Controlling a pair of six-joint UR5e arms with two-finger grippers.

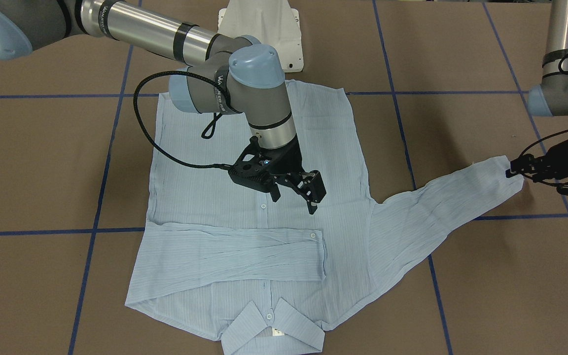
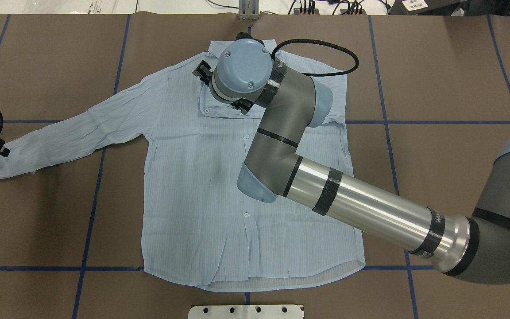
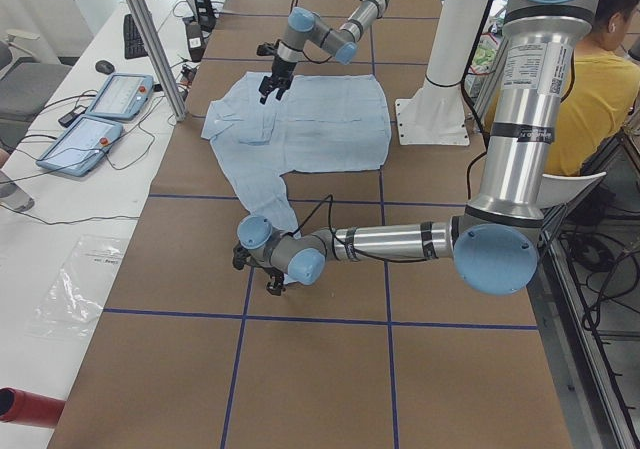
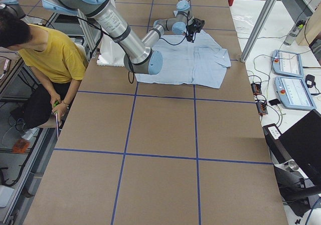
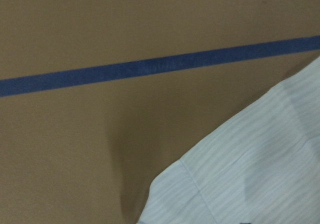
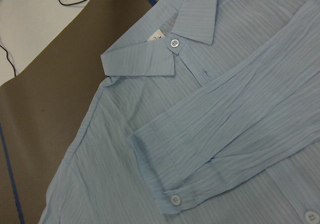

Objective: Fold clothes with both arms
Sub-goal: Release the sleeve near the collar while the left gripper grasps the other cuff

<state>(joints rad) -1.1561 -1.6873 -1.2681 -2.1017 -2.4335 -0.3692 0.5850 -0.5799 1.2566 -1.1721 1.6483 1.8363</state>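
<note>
The light-blue striped shirt (image 1: 205, 197) lies flat, buttoned side up, on the brown table, collar (image 1: 274, 328) away from the robot. One sleeve (image 1: 234, 251) is folded across the chest; its cuff shows in the right wrist view (image 6: 170, 184). The other sleeve (image 2: 73, 133) stretches out sideways. My left gripper (image 1: 513, 171) is closing on that sleeve's cuff (image 5: 240, 174), a little above the table. My right gripper (image 1: 295, 204) hangs open and empty over the chest, just above the folded sleeve. In the overhead view its wrist (image 2: 241, 71) hides it.
The white pedestal base (image 1: 264, 29) stands at the shirt's hem side. Blue tape lines (image 1: 96, 197) cross the brown table. A person in yellow (image 3: 600, 69) sits behind the robot. Control pendants (image 3: 100, 114) lie on a side table.
</note>
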